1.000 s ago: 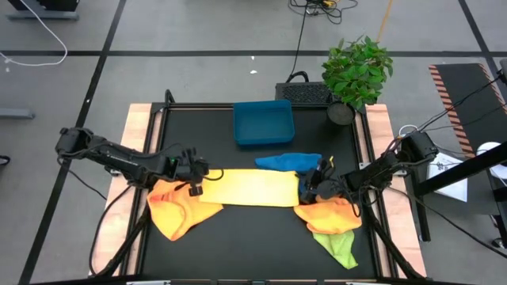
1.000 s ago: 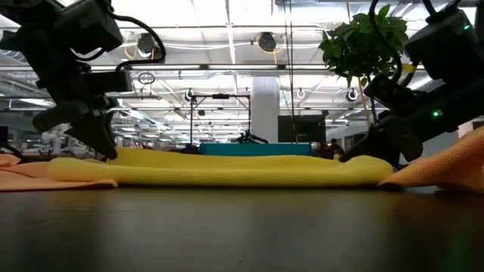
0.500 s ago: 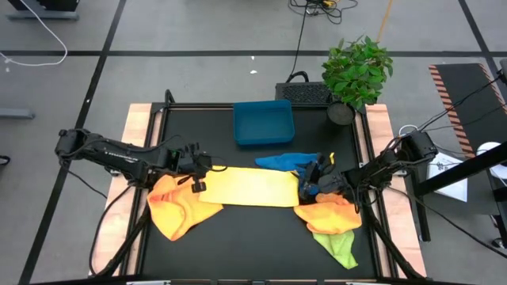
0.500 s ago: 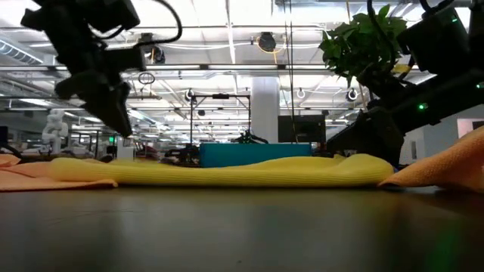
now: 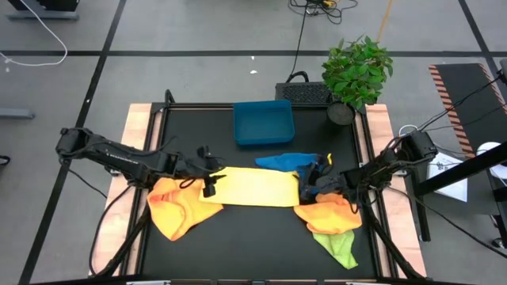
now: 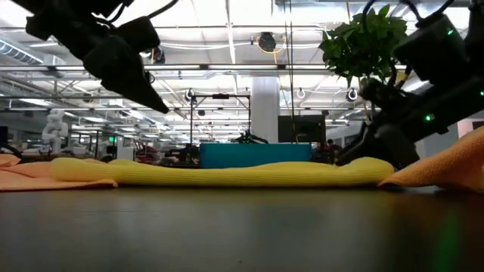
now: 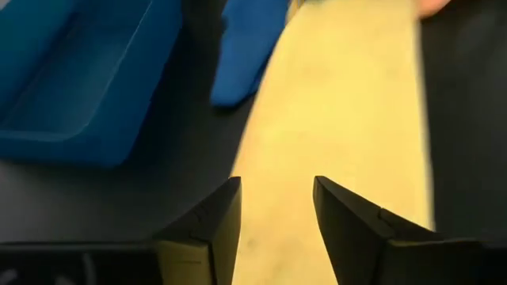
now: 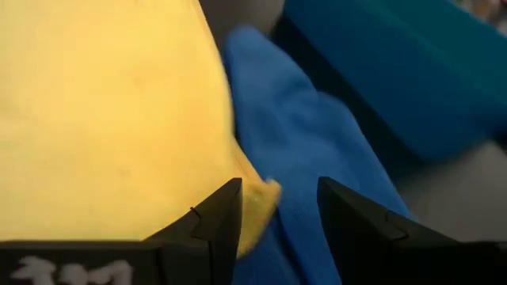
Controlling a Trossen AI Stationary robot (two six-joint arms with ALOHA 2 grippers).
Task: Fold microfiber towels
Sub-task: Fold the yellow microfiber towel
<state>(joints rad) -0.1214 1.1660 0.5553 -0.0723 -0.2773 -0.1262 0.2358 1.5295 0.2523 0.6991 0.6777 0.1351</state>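
A pale yellow towel lies folded into a long strip across the middle of the table. My left gripper hangs open above its left end, clear of the cloth in the low view. My right gripper is open and low at the strip's right end; a yellow corner lies between its fingers. A blue towel lies crumpled just beyond the strip. Orange towels lie at the near left and near right, the right one over a lime green towel. My right gripper has its open fingers on either side of the yellow towel's far right corner, which lies over the blue towel. I cannot tell whether a finger touches the cloth.
A blue tray stands at the far middle of the table, close behind the blue towel. A potted plant stands at the far right corner. Bare black tabletop lies along the near edge between the orange towels.
My left gripper has opened, let go of the yellow towel's left end, risen clear of it and tipped toward level. My right gripper has opened at the right end and stayed low. The yellow strip lies where it was, its ends settled flat.
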